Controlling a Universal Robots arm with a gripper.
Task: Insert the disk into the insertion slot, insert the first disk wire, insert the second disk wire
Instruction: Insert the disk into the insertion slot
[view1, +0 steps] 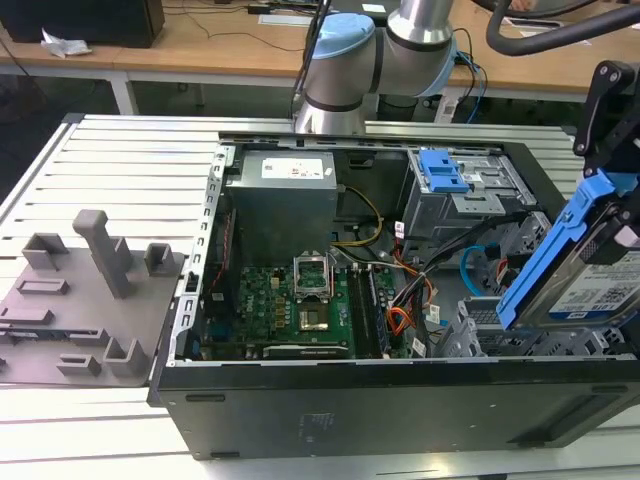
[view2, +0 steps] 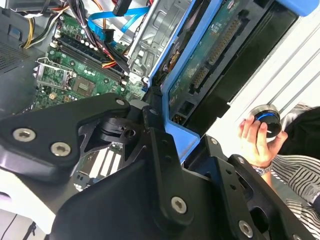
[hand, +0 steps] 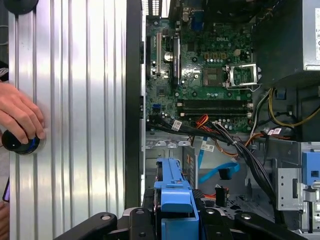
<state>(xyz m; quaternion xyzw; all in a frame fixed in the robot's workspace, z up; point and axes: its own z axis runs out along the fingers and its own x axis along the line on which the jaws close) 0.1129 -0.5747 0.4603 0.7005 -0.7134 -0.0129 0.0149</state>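
Observation:
My gripper (view1: 612, 215) is shut on the disk (view1: 590, 290), a silver drive with a white label in a bright blue carrier. It holds the disk tilted above the open computer case at the exterior view's right. Just below the disk's low end stands the insertion slot (view1: 490, 335), a grey perforated cage. In the first wrist view the carrier's blue edge (hand: 172, 197) sits between the black fingers (hand: 145, 220). The second wrist view shows the disk's green underside (view2: 210, 55). The light-blue second disk wire (view1: 475, 265) (hand: 217, 167) loops beside the cage. An orange, red and black wire bundle (view1: 405, 320) lies nearby.
Inside the case are a motherboard (view1: 290, 305), a grey power supply (view1: 280, 205) and a taller cage with a blue-handled carrier (view1: 445, 175). A grey fixture plate with blocks (view1: 80, 300) lies at the exterior view's left. A person's hand (hand: 20, 117) rests on a black knob (hand: 17, 142).

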